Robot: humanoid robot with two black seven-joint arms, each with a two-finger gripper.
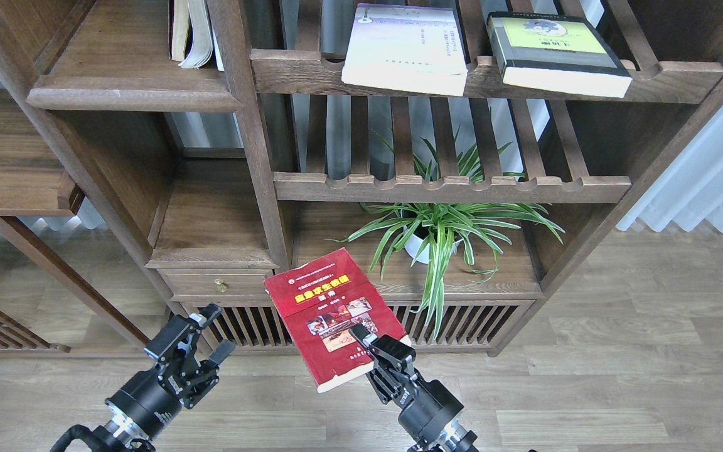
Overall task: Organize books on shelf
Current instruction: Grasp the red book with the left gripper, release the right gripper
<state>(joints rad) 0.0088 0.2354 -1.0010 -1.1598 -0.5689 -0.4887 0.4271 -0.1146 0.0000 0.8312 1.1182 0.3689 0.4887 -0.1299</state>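
My right pincer (pixel 368 342) grips the red book (pixel 330 314) by its lower corner, cover up, below the shelf (pixel 129 97), ready to lift, while my left pincer (pixel 208 336) moves in, open and empty, to take the book's other side.

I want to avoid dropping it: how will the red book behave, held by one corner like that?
The red book looks like a fairly thick paperback, so it will probably stay stiff and flat in the right gripper. Its glossy cover may slip. Held near one corner, it could twist.
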